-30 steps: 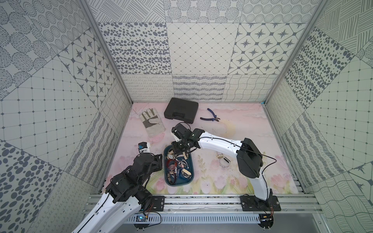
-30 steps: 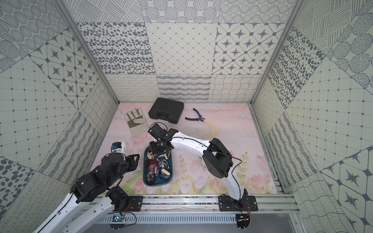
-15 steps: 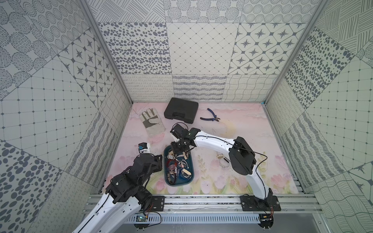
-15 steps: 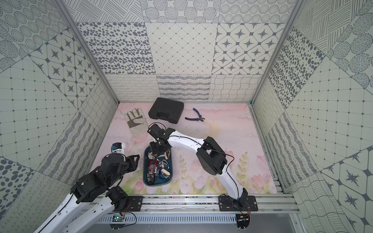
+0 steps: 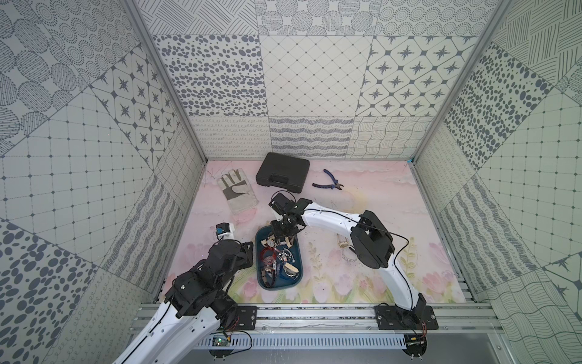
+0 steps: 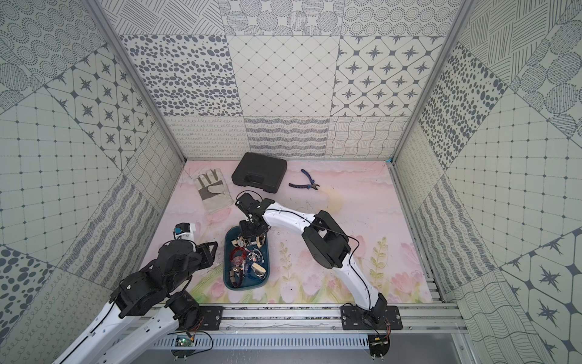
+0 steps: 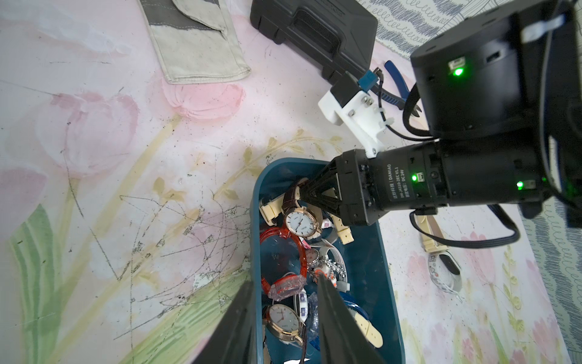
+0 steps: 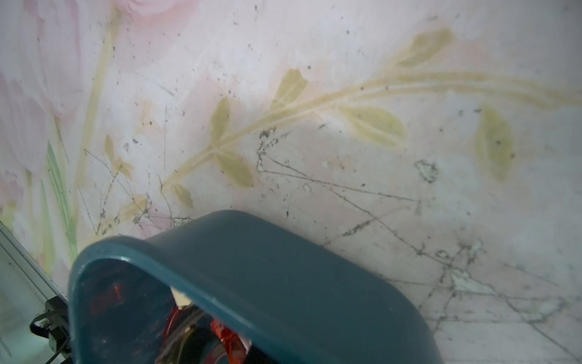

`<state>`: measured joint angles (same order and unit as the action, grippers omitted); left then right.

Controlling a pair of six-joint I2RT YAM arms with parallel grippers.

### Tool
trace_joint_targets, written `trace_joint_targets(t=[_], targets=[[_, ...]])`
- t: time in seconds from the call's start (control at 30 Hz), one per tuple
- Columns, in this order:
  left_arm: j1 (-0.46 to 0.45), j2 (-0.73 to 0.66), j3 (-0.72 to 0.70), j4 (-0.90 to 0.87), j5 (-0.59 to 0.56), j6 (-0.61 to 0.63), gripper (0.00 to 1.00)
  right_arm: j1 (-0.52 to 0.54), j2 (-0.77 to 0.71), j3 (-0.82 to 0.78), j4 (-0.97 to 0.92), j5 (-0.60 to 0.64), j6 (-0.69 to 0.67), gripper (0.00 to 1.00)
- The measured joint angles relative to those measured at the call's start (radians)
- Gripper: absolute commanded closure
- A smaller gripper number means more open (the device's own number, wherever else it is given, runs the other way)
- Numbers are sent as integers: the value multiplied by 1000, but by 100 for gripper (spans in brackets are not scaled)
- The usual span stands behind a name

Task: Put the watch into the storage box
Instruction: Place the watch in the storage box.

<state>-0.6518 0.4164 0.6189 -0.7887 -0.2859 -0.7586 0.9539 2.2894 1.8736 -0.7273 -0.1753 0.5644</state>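
right gripper [image 7: 307, 193] reaches into the far end of the storage box [image 5: 285, 284]. its jaws are pressed together on the brown leather strap of the watch [image 7: 300, 222], which has a white dial in a rose-gold case. the dial sits just past the fingertips, inside the rim and over a cream strap; whether it rests on the pile or hangs clear cannot be told.

in both top views the teal box lies just below the centre of the frame, its long side running up and down the picture. the white right arm arcs in from the lower right, so the gripper [image 6: 251, 241] comes down over the box's upper end.

left gripper [image 5: 248, 251] is at the box's left wall, left of centre in the frame. its jaws stand spread with nothing pinched between them. in the left wrist view one finger [image 7: 236, 331] is outside the wall and the other is over the pile.

the box holds a red-banded watch [image 7: 283, 288], a second white-dial watch [image 7: 282, 320] and several tangled others. a loose cream watch [image 5: 343, 244] lies on the floral mat [image 5: 393, 220] right of the box, close by the right arm's elbow.

near the top edge of the mat are a work glove [image 5: 237, 192] at left, a black case [image 5: 282, 171] at centre, and blue-handled pliers [image 5: 329, 184] just right of it.
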Motion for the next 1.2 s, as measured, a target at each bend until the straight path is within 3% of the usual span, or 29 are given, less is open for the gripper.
trace_joint_targets(t=[0.13, 0.23, 0.6, 1.0, 1.2], targets=[[0, 0, 0, 0, 0, 2, 62, 0, -8, -15, 24, 0, 1, 73], [0, 0, 0, 0, 2, 2, 62, 2, -19, -36, 48, -1, 3, 70], [0, -11, 0, 0, 11, 3, 61, -10, -110, -150, 78, 13, 5, 66], [0, 2, -2, 15, 32, 9, 53, -43, -325, -280, 168, -4, 9, 64], [0, 64, -11, 49, 110, 25, 51, -90, -479, -428, 189, -7, 7, 64]])
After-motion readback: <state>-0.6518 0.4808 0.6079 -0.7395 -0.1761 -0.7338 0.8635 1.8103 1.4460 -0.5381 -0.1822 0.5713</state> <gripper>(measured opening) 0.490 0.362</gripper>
